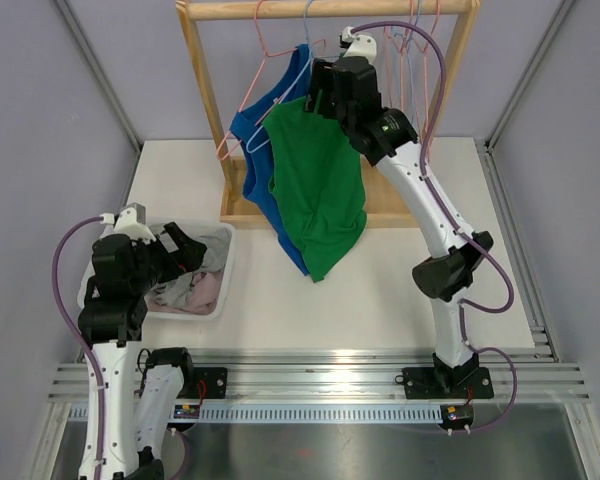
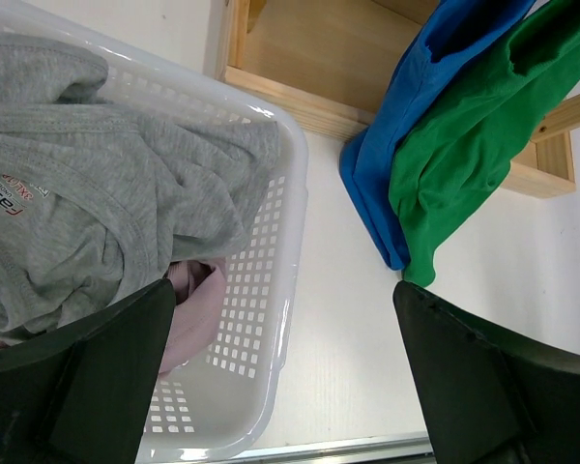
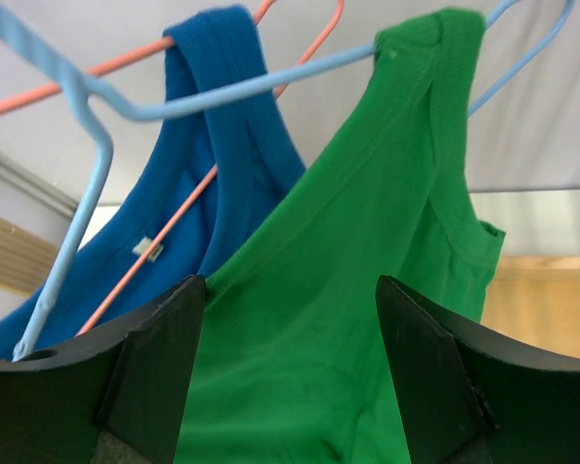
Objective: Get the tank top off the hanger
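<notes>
A green tank top hangs from a light blue hanger on the wooden rack. In the right wrist view the green tank top has its strap over the blue hanger. My right gripper is up at the top's shoulder, jaws apart with green fabric between them. From above, the right gripper sits against the top's upper edge. A blue tank top hangs just behind on a pink hanger. My left gripper is open and holds nothing.
A white perforated basket at the left holds a grey garment and a pink one; the left gripper hovers over it. More bare hangers hang at the rack's right end. The rack's wooden base lies behind the hanging tops.
</notes>
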